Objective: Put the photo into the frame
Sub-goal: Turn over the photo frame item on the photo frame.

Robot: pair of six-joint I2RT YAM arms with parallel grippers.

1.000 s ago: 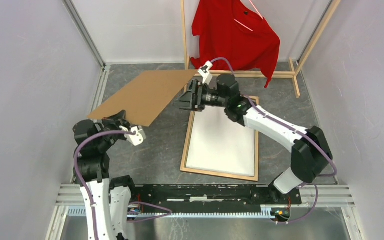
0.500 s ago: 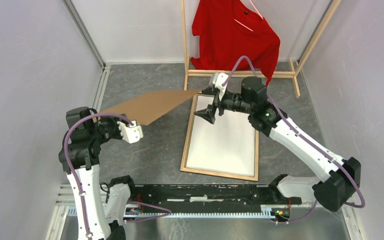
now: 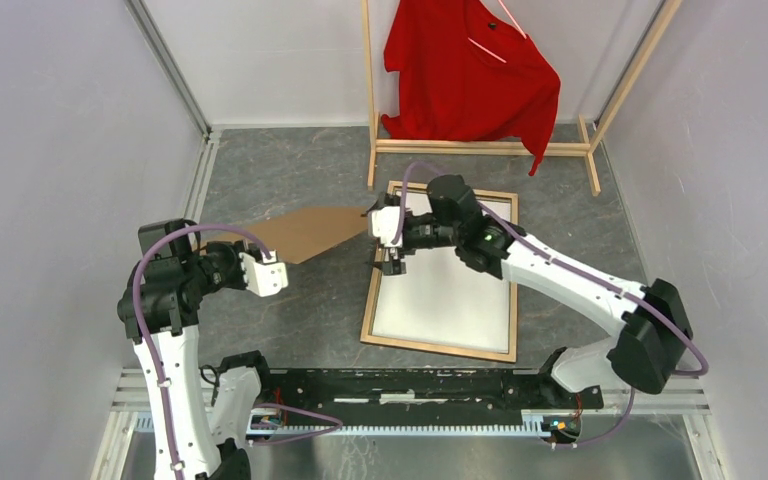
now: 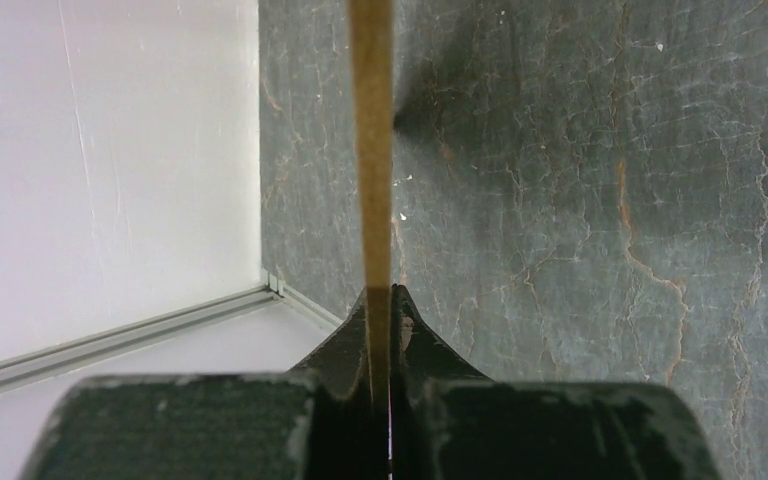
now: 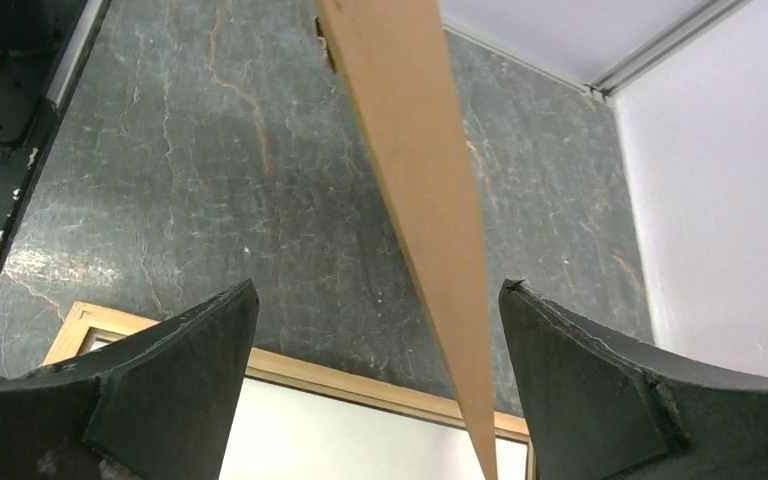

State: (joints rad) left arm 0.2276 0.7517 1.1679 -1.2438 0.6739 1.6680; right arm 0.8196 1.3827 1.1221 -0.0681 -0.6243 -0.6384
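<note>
Item 1, left gripper (image 4: 380, 305): the fingers are pressed fully together on the near edge of the thin brown backing board (image 3: 305, 232). In my left wrist view the board runs edge-on straight out from between the fingertips. It is held tilted above the table (image 3: 290, 170), with its far corner reaching toward the other arm.

Item 2, right gripper (image 5: 378, 290): the fingers are spread wide and have hold of nothing. The board's edge passes through the gap between them, nearer one finger (image 5: 600, 380) than the other. I see no contact at the tips. The gripper hangs over the far left corner of the frame.

Item 3, the frame (image 3: 440, 348): it lies flat on the table with its light wood back up, on the near side of the wooden clothes rack (image 3: 370, 100) carrying a red shirt (image 3: 465, 70).

Item 4, the photo (image 3: 445, 290): it lies inside the frame, plain white back up, filling the opening. I cannot see the printed side.
</note>
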